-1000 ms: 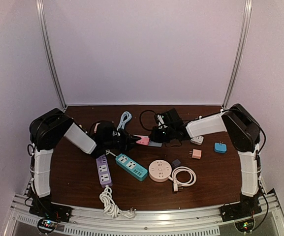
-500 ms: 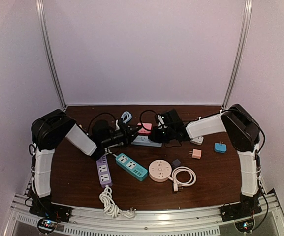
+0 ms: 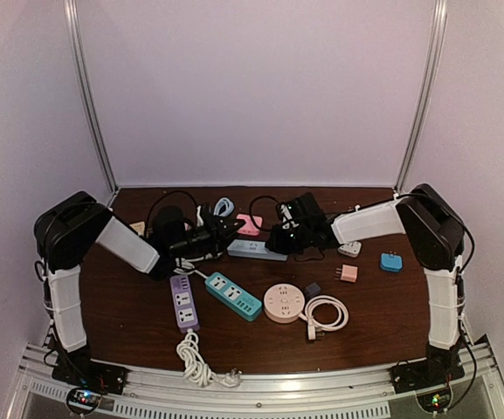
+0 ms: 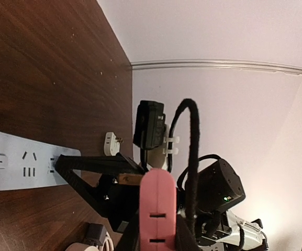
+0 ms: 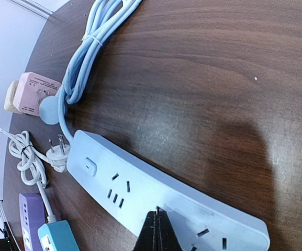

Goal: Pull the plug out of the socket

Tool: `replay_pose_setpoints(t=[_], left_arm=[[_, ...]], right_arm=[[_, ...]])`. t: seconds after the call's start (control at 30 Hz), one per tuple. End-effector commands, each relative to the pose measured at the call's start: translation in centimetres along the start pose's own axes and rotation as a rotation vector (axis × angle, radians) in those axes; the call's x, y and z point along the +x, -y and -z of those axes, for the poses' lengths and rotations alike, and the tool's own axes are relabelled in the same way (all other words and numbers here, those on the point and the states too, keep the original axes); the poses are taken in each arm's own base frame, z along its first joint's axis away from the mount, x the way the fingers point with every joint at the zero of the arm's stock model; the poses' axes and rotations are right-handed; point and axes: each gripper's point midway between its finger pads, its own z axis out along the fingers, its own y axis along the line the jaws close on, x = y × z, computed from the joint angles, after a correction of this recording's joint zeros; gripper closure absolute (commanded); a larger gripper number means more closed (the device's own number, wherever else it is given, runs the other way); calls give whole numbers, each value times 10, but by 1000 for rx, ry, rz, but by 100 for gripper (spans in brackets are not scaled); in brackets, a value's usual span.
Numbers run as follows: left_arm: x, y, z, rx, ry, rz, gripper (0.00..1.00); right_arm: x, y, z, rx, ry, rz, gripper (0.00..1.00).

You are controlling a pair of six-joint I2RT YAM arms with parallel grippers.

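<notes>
The pink plug is free of the light blue socket strip and hangs above it. My left gripper is shut on it. In the left wrist view the plug stands between my dark fingers, its two slots facing the camera, with the strip lying below on the table. My right gripper is shut, and its tips press down on the top of the strip between two outlets.
A coiled light blue cable runs from the strip's end. A pink-and-cream adapter and a white cord with plug lie beyond. Purple and teal strips, a round pink socket and small adapters sit nearer.
My left gripper has lifted the pink plug off the strip and raised it nearly straight up, and the left arm has drawn leftward. The right gripper has stayed pressed on the strip.
</notes>
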Motion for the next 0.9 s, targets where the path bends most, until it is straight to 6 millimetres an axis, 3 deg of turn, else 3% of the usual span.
replay_pose_setpoints(t=[0.0,0.17,0.43,0.63,0.87], left_arm=[[-6,16,16,-40,-4,-146,100],[1,3,36,-150,-21,-220,100],[-8,0,94,-435,22,-424,100],[-18,7,160,-721,115,-576,100],[-27,-10,256,-1121,235,-642,100]], right_arm=[[7,2,19,70,-45,21,100],[-17,-12,43,78,20,63,99],[-39,-23,89,109,115,110,86],[-45,-21,123,153,176,132,62],[-42,-19,155,162,234,125,35]])
